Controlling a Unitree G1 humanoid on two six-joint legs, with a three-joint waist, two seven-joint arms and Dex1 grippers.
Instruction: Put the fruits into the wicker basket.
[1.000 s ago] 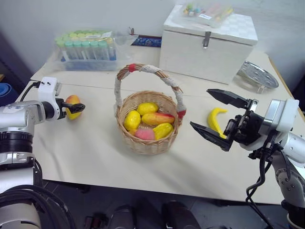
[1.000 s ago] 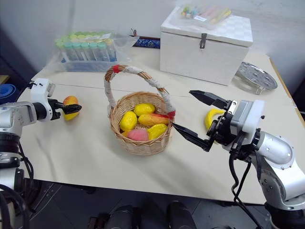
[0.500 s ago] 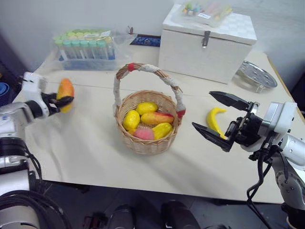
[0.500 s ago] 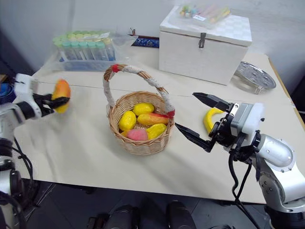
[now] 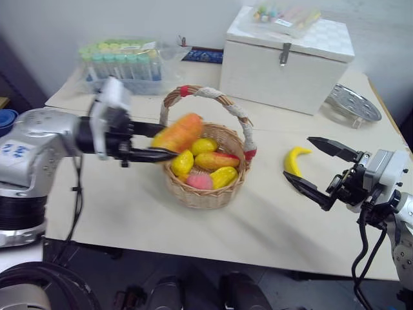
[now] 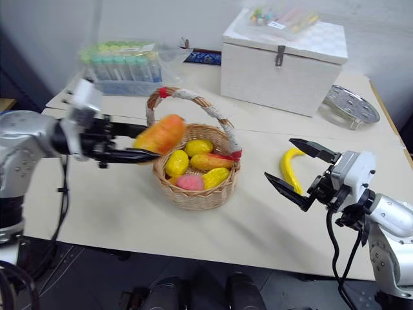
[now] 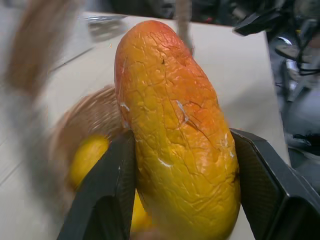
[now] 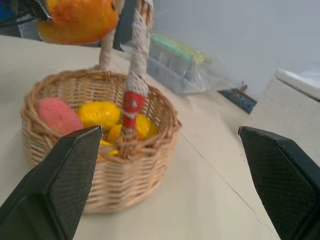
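My left gripper (image 5: 166,141) is shut on the orange-red-and-yellow mango (image 5: 178,132) and holds it in the air over the left rim of the wicker basket (image 5: 201,196). In the left wrist view the mango (image 7: 175,130) is clamped between both black fingers (image 7: 105,195). The yellow banana (image 5: 293,160) lies on the table to the right of the basket. My right gripper (image 5: 297,157) stands wide open with nothing in it, above the table just in front of the banana. Its wrist view looks at the basket (image 8: 100,165) and the raised mango (image 8: 75,20).
Several yellow and pink fruits lie in the basket under its tall cloth-wrapped handle (image 5: 213,95). At the back stand a white lidded box (image 5: 284,61), a plastic bag of green-capped tubes (image 5: 119,64) and a metal plate (image 5: 352,102).
The left gripper closed on the mango at the table's left side, lifted it and swung it right to the basket. The right gripper drifted slightly right, still open.
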